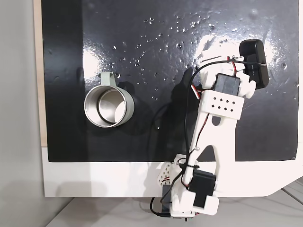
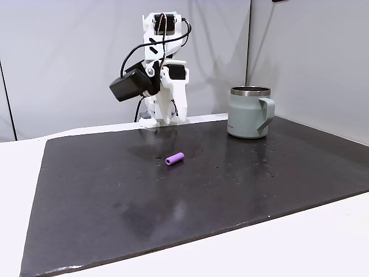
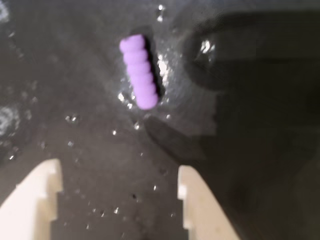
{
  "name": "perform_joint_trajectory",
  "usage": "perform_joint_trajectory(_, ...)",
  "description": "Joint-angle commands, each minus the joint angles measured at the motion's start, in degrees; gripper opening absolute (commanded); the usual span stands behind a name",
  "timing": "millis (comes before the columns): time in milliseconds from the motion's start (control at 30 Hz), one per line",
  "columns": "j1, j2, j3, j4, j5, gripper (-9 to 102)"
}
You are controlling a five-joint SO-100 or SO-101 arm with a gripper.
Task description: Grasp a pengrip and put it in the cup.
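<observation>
The pengrip [image 3: 139,71] is a small light-purple ribbed cylinder lying flat on the black mat. In the wrist view it sits just ahead of my open gripper [image 3: 117,175], apart from both white fingertips [image 3: 37,192]. In a fixed view the pengrip [image 2: 174,158] lies mid-mat, with the gripper [image 2: 172,118] hanging above and behind it, holding nothing. The cup [image 2: 249,111] stands upright to the right, handle toward the camera. From above, the cup [image 1: 109,106] with its shiny inside stands left of the arm, which hides the pengrip there.
The black mat [image 1: 142,28] covers a white table [image 1: 94,179]; its surface is glossy with small specks. The arm's base [image 1: 189,198] stands at the table's near edge in the top-down fixed view. A grey wall stands behind the cup in a fixed view.
</observation>
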Motion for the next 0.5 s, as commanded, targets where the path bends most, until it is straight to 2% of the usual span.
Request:
perform_joint_trajectory(0,1.0,-3.6,-6.2,-1.8,-1.1,29)
perform_joint_trajectory(467,2.2,-18.3,-14.3,-3.0,-2.7,28)
